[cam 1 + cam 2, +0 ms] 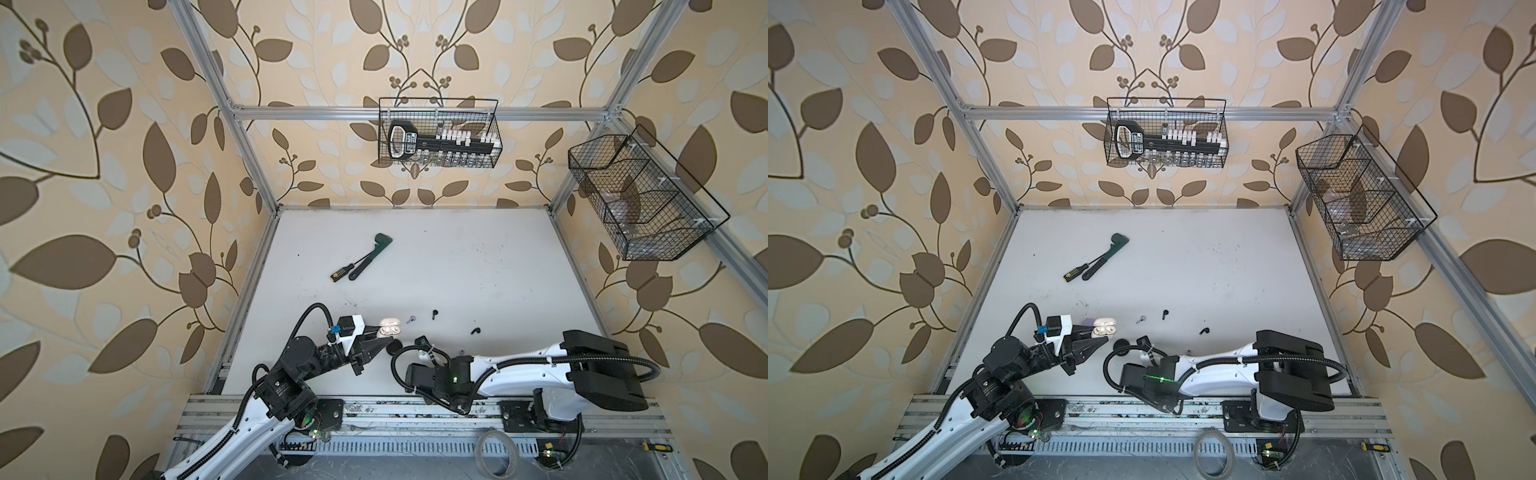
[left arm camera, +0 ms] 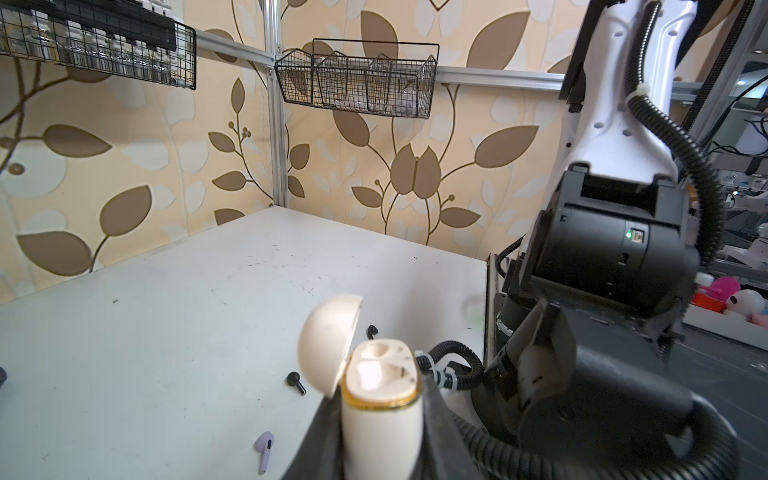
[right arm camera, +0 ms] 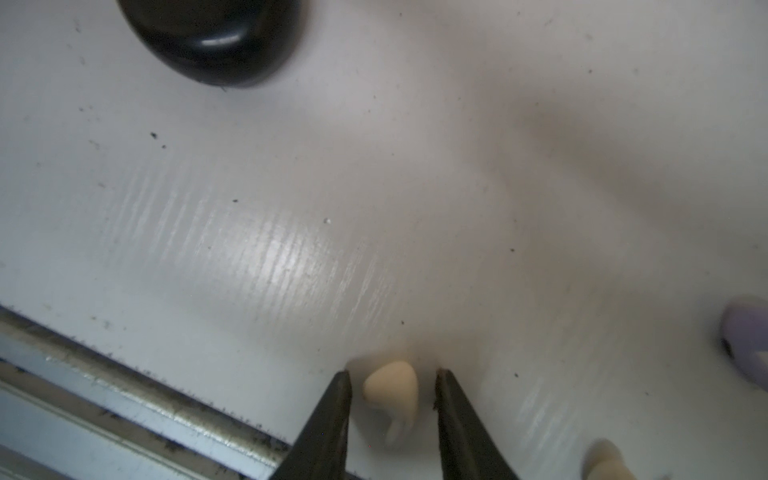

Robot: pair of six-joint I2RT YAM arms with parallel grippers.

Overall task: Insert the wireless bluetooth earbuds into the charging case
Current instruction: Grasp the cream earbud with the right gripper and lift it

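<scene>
My left gripper (image 2: 380,401) is shut on the cream charging case (image 2: 382,432), gripping its body and holding it upright with its lid (image 2: 328,345) swung open. In both top views the case (image 1: 388,328) (image 1: 1102,326) sits at that gripper's (image 1: 383,336) tips. In the right wrist view my right gripper (image 3: 392,380) is open low over the table. Its jaws straddle a cream earbud (image 3: 392,390) with a gap on each side. A second cream earbud (image 3: 606,461) and a lavender one (image 3: 744,340) lie close by. Two black earbuds (image 1: 434,313) (image 1: 475,331) and a lavender earbud (image 1: 411,319) lie mid-table.
A black case (image 3: 212,37) (image 1: 1121,345) rests between the two arms. A screwdriver and a green wrench (image 1: 361,257) lie farther back. Wire baskets (image 1: 440,133) (image 1: 640,199) hang on the walls. The metal front rail (image 3: 124,395) runs just beside the right gripper.
</scene>
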